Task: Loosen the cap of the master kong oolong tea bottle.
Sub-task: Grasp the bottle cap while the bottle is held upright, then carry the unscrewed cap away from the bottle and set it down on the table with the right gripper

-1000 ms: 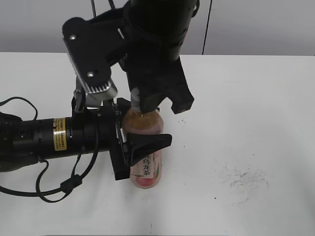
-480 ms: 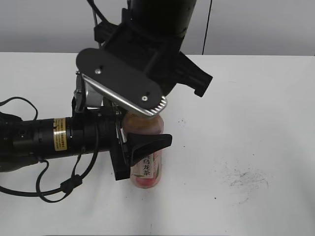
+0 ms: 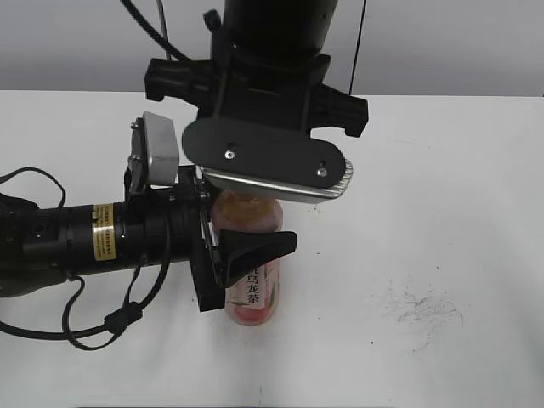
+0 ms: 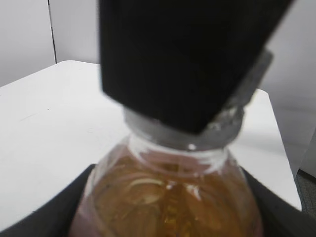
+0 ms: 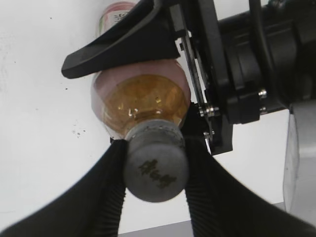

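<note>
Exterior view, left to right: my left gripper (image 3: 246,255) keeps its clamp on the master kong oolong tea bottle (image 3: 252,293), upright on the white table (image 3: 442,212). Above, my right gripper (image 5: 154,170) pinches the cap (image 5: 156,168), and its wrist has rotated since a second ago, swinging its camera plate rightward.

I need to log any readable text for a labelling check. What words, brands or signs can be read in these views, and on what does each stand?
"乌龙茶": black characters on the white strip of the bottle label, exterior view; the top of the strip is hidden by the left tool.
Yellow sticker on the left arm: print too small to read.
Dark logo on the cap, right wrist view: blurred, not readable.
</note>
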You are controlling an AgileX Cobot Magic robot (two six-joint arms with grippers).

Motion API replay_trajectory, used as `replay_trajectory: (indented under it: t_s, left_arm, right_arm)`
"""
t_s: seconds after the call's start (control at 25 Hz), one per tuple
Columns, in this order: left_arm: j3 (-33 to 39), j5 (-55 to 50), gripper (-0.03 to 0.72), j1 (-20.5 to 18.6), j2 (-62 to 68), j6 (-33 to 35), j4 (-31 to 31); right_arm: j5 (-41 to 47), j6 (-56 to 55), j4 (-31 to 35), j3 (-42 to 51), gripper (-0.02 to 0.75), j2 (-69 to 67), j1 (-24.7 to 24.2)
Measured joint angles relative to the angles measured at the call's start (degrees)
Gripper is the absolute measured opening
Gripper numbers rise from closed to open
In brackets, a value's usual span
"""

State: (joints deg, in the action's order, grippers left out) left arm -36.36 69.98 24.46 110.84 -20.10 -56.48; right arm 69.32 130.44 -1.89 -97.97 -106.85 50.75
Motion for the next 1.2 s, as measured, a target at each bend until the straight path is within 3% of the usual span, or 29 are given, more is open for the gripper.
replay_trajectory:
  t_s: [0.52,0.76,0.92,1.2]
  left_arm:
    - [0.0,0.12,0.445,0.0,0.0,0.24,-0.31]
    - [0.0,0.12,0.445,0.0,0.0,0.24,-0.35]
    - [0.0,0.12,0.445,0.0,0.0,0.26,-0.35]
    - [0.0,0.12,0.445,0.0,0.0,0.26,-0.35]
  right_arm:
    - [0.54,-0.04,-2.61,-2.2,0.273,0.77,-0.06]
    - [0.54,-25.81,-8.77,-1.51,0.272,2.63,-2.25]
    - [0.54,-44.44,-10.83,1.52,0.272,2.63,-8.27]
    - [0.48,-58.64,-2.25,12.6,0.272,1.06,-20.98]
